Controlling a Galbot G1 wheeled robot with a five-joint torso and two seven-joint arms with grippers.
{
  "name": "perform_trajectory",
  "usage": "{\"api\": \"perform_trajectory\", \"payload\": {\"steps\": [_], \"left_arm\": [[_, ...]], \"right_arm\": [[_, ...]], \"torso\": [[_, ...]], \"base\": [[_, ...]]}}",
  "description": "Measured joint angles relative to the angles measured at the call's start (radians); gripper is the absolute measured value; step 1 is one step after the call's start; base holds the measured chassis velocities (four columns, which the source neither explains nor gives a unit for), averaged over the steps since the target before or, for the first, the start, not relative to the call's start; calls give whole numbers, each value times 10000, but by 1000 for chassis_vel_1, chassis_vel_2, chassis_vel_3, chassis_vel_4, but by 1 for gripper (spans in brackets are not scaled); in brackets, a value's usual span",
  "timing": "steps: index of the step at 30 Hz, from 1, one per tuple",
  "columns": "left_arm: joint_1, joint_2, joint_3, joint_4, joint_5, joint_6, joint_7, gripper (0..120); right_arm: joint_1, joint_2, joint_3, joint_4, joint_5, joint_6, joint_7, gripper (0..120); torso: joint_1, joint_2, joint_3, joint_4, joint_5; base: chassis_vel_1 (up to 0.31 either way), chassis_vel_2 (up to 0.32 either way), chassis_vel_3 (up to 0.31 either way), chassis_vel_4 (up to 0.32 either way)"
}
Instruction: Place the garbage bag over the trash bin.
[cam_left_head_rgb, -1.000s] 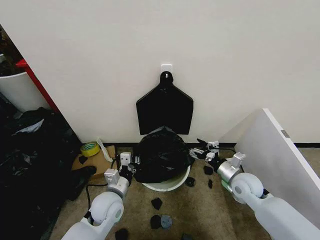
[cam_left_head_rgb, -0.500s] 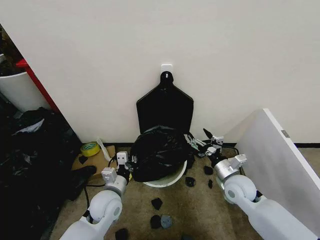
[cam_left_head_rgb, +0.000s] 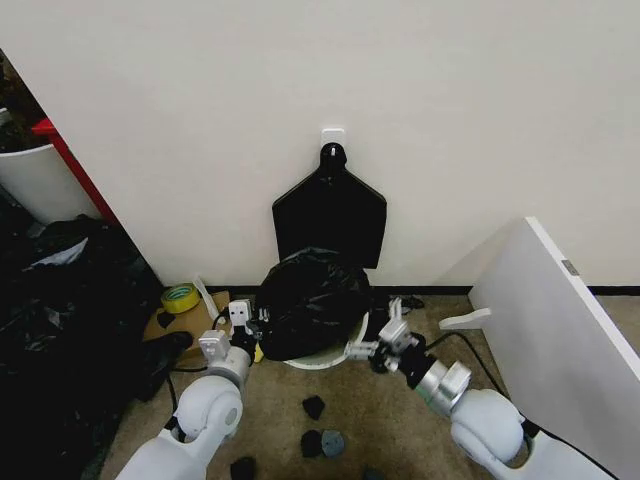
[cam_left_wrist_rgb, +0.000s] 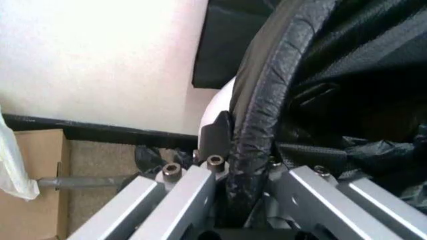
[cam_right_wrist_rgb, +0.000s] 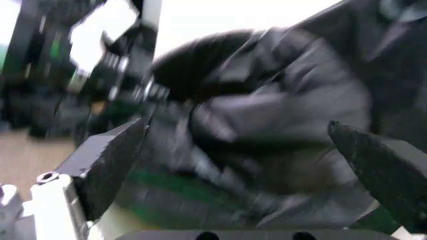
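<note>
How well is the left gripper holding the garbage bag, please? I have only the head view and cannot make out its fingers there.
Observer: In the left wrist view the left gripper is shut on a rolled edge of the garbage bag, which runs up between its fingers.
Operator: Thank you. Is the right gripper holding anything?
Observer: No. In the right wrist view the right gripper is open, fingers wide apart, facing the bag's black bulk.
Operator: Can you see the trash bin near the left grip?
Observer: Yes, a strip of the white trash bin shows right beside the pinched edge.
</note>
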Motion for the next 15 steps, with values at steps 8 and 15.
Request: {"api": "perform_trajectory", "payload": {"steps": [8, 15], "left_arm": [[106, -2, 71, -94, 243, 5, -20, 0], [130, 29, 162, -111, 333, 6, -33, 0]], "right_arm": [[356, -108, -111, 373, -450, -1730, -479, 69], [591, -338, -174, 710, 135, -2865, -688, 53]], "torso": [[1, 0, 0, 0, -1], [2, 0, 0, 0, -1]], "base": [[0, 0, 0, 0], [0, 0, 0, 0]]}}
